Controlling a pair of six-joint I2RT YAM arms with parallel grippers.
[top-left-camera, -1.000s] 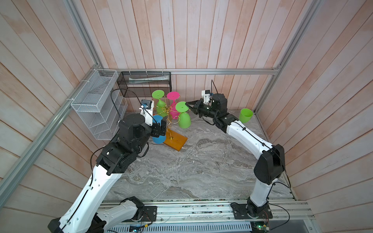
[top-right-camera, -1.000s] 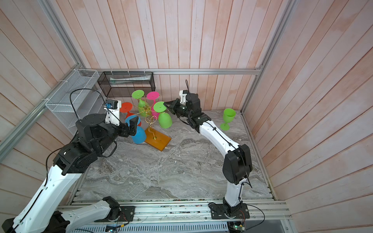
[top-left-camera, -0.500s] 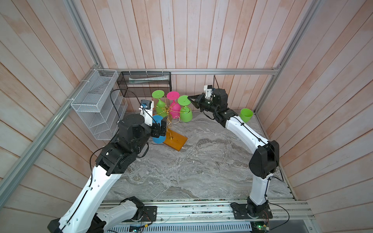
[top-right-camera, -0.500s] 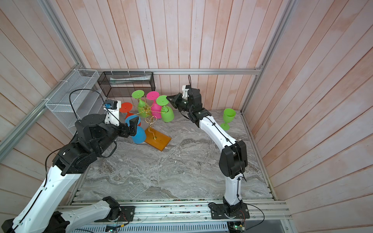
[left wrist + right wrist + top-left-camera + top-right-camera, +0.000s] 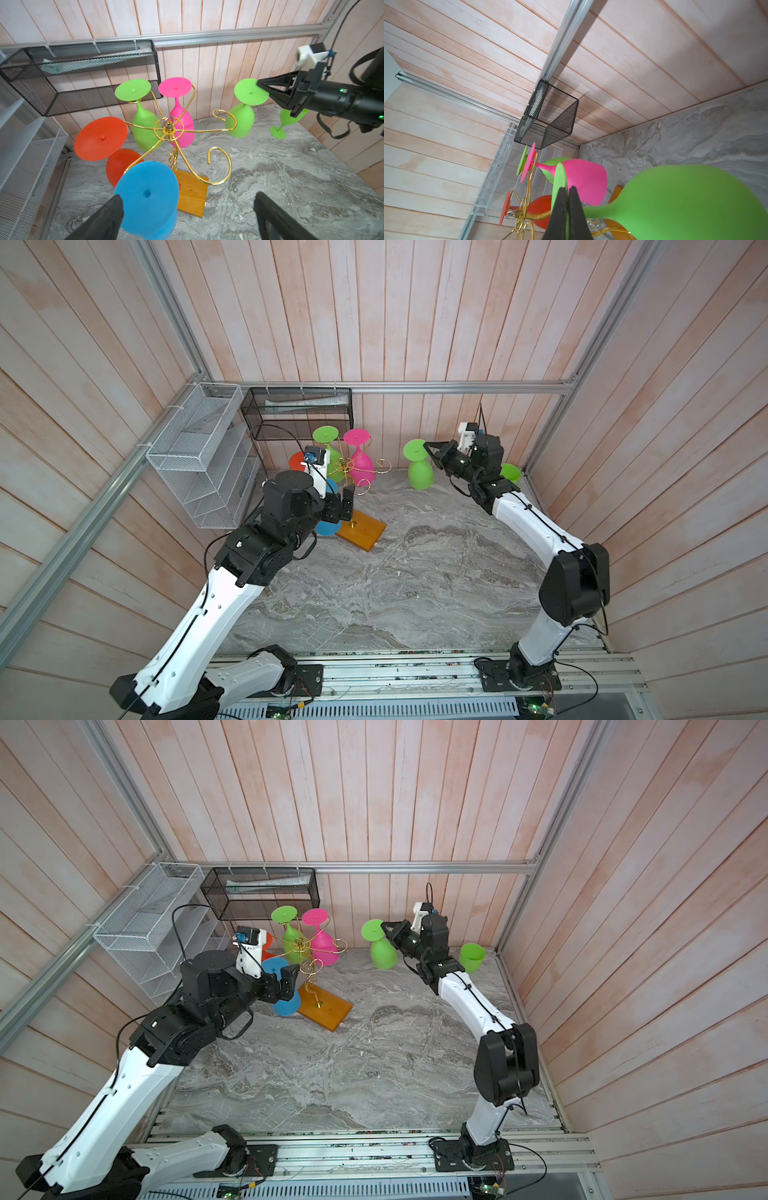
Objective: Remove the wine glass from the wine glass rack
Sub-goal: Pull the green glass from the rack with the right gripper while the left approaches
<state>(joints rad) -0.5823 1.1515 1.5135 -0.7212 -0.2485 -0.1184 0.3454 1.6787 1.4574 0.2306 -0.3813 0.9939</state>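
The wine glass rack (image 5: 344, 464) (image 5: 305, 946) (image 5: 168, 126) is gold wire on an amber wooden base (image 5: 360, 531). Green (image 5: 145, 128), pink (image 5: 180, 128), red (image 5: 101, 138) and blue (image 5: 147, 195) glasses hang upside down on it. A light-green wine glass (image 5: 419, 477) (image 5: 383, 957) (image 5: 241, 122) (image 5: 685, 199) hangs bowl-down to the right of the rack, free of its arms. My right gripper (image 5: 428, 446) (image 5: 384, 925) (image 5: 568, 188) is shut on the rim of this glass's foot. My left gripper (image 5: 280, 986) (image 5: 188, 197) is open beside the rack, one finger next to the blue glass's foot.
A black mesh basket (image 5: 299, 414) hangs on the back wall above the rack. A white wire shelf (image 5: 199, 456) is fixed to the left wall. Another green glass (image 5: 510, 472) (image 5: 471, 957) stands upright in the back right corner, behind my right wrist.
My right gripper has carried the light-green glass to the right, off the rack's scroll arm and clear of it. The left arm has moved a little to the right.
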